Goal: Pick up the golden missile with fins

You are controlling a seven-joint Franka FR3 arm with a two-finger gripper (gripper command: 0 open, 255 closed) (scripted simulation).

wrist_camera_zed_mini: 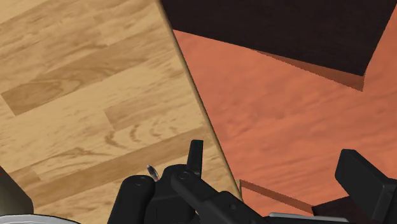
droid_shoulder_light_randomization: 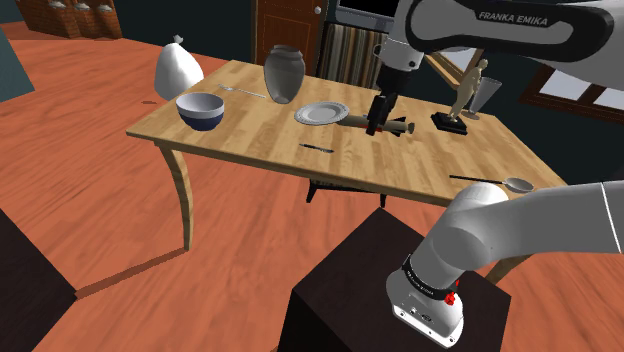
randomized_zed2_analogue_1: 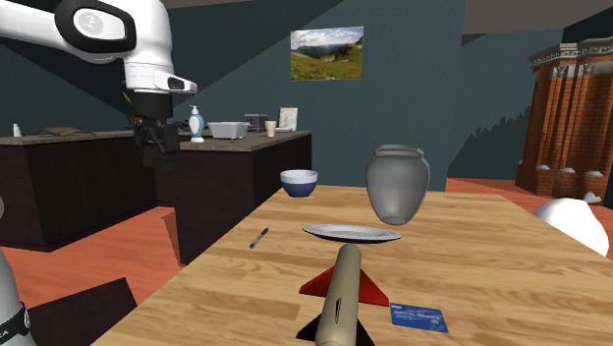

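Observation:
The missile (randomized_zed2_analogue_1: 339, 293) is a tan-gold tube with red and black fins. It lies flat on the wooden table (randomized_zed2_analogue_1: 491, 265), just in front of the grey plate (randomized_zed2_analogue_1: 351, 233) in the second exterior view. In the shoulder view the missile (droid_shoulder_light_randomization: 356, 120) lies right of that plate (droid_shoulder_light_randomization: 321, 113). My gripper (randomized_zed2_analogue_1: 155, 155) hangs open well above the table's edge, off to the side of the missile, holding nothing. In the shoulder view the gripper (droid_shoulder_light_randomization: 376, 127) overlaps the missile. The wrist view shows the gripper (wrist_camera_zed_mini: 277, 160) with its fingers (wrist_camera_zed_mini: 195, 153) apart over the table edge and the red floor.
On the table stand a blue bowl (droid_shoulder_light_randomization: 200, 108), a grey vase (droid_shoulder_light_randomization: 283, 72) and a gold figurine (droid_shoulder_light_randomization: 462, 95). A pen (droid_shoulder_light_randomization: 316, 148), a spoon (droid_shoulder_light_randomization: 500, 182) and a blue card (randomized_zed2_analogue_1: 418, 317) lie there too. A white sack (droid_shoulder_light_randomization: 177, 68) sits beyond the far corner.

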